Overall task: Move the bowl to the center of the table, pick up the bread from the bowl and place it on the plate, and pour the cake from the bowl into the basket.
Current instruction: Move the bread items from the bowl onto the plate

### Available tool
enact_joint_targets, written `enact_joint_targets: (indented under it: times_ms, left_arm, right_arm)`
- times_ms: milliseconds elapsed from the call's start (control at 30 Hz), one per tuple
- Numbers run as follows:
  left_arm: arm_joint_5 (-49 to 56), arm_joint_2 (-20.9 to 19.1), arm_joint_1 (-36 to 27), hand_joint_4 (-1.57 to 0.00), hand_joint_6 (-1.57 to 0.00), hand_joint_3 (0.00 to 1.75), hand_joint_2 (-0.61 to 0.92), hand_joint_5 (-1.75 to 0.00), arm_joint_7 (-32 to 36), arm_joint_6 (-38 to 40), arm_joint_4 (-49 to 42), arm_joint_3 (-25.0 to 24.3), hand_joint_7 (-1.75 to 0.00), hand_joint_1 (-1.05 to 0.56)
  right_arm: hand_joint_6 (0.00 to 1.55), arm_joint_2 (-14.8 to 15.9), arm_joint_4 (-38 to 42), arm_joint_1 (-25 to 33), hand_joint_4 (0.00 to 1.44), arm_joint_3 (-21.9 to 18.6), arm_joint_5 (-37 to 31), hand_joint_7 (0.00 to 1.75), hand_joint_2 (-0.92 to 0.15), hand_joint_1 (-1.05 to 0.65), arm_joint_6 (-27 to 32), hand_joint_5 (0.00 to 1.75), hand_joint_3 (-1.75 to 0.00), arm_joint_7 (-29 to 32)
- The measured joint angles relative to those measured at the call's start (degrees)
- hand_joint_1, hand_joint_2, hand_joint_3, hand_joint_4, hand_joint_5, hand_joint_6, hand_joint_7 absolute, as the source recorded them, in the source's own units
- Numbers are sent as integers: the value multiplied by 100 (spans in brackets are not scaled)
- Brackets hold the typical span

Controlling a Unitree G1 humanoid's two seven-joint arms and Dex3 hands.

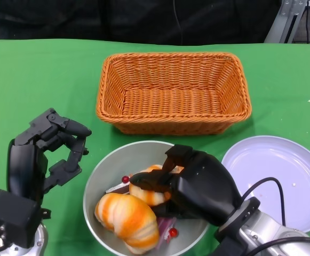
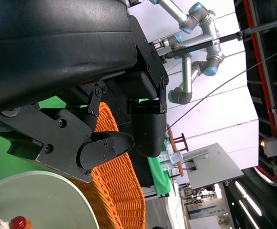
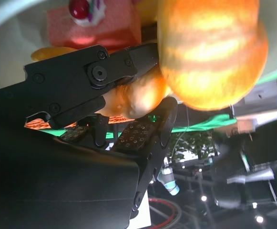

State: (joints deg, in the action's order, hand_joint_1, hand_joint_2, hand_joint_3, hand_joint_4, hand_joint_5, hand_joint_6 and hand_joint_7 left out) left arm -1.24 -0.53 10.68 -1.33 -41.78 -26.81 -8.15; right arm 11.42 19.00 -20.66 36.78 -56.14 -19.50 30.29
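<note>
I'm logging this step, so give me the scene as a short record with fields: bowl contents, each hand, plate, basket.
bowl: holds two bread pieces and a pink cake with a red cherry
right hand: in the bowl, fingers closing on the smaller bread
larger bread: lies loose in the bowl
left hand: beside the bowl, holds nothing
plate: empty
basket: empty, behind the bowl
</note>
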Motion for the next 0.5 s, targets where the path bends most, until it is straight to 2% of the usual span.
enact_joint_targets:
  times_ms: [100,267,400,500]
  left_arm:
    - [27,0,0,-72,-76,77,70,-161,26,1,-11,-1,-126,-14]
    - [28,0,1,-71,-75,77,70,-161,26,-1,-50,-1,-126,-14]
    - [30,-1,10,-72,-76,75,70,-159,27,-32,-142,-6,-125,-14]
    - [56,0,18,-72,-76,75,71,-159,47,-49,-169,-7,-126,-14]
  right_arm:
    - [124,5,-93,1,84,-143,201,7,-92,-23,-149,116,-1,0]
    - [123,11,-256,1,85,-360,437,7,-92,-24,-493,117,-2,26]
    - [122,1,-399,17,86,-561,664,7,-92,-28,-608,113,-10,-39]
    - [124,-24,-583,60,91,-683,764,8,-92,-28,-644,109,-6,-106]
